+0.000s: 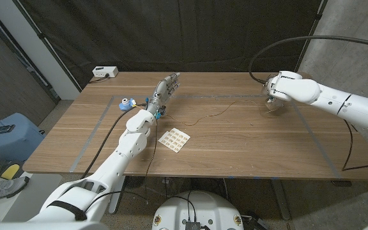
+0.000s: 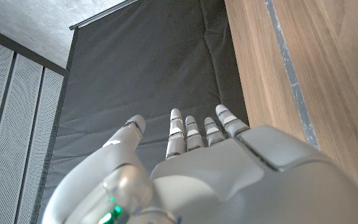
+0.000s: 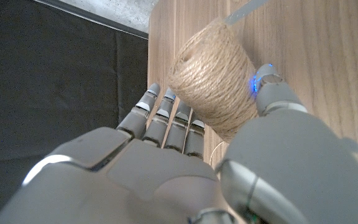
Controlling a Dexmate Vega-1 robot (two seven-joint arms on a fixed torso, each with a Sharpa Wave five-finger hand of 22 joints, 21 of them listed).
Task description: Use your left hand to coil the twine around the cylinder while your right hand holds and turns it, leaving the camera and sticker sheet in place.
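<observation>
Cylinder (image 3: 213, 78) wrapped in tight turns of rough tan twine (image 1: 203, 117), gripped by right hand (image 3: 185, 168) between thumb and fingers (image 3: 166, 121), toward 2 o'clock on wooden tabletop (image 1: 248, 144). Loose thin strand trailing across the wood from there toward the 10 o'clock area, hard to follow near its ends. Left hand (image 1: 161, 96) out toward 11 o'clock, fingers (image 2: 194, 134) straight and apart, holding nothing. Small blue camera (image 1: 126, 103) just beside that arm, details too small to make out. Sticker sheet (image 1: 175, 138) near centre, print illegible. Cylinder mostly hidden behind the hand from the head view.
</observation>
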